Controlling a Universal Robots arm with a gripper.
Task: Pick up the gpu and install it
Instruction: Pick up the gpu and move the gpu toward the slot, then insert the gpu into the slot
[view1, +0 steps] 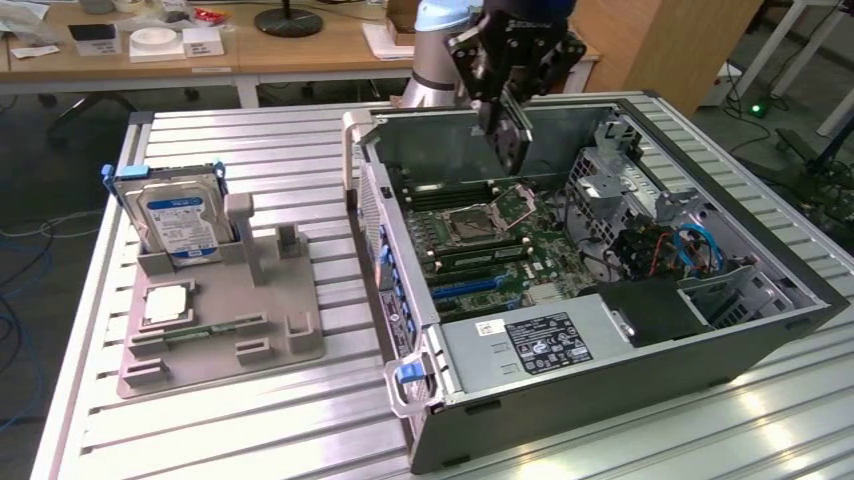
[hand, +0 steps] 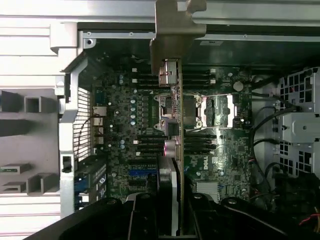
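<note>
**One card held over the open case**

One grasp is in place: the gripper (view1: 505, 105) is clenched on the gpu (view1: 511, 140), its dark fingers (hand: 145, 217) pressing the thin card from both sides. The gpu hangs straight down from the gripper, above the inside of the open computer case (view1: 747, 330), and appears clear of the board beneath.

In the wrist view the gpu (hand: 172, 95) shows edge-on as a narrow blade running away from the gripper (hand: 175, 210). Its silver bracket (hand: 170, 30) is at the far end, over the case's rear wall.

Directly below the gripper lies the motherboard (view1: 534, 240). The CPU socket (view1: 487, 215) is just under the card's lower end in the exterior view, and just beside the card's edge in the wrist view (hand: 210, 110). Nearer the exterior camera than the gripper, the power supply (view1: 534, 345) sits at the case's front corner. Blue cables (view1: 694, 250) are tucked into the bay well off to the exterior view's right of the gripper.

Well apart from the gripper, toward the exterior view's left, a grey holder (view1: 267, 340) stands on the slatted table (view1: 267, 150). It carries an upright hard drive (view1: 174, 215) and a small memory stick (view1: 214, 328) lying flat.
</note>
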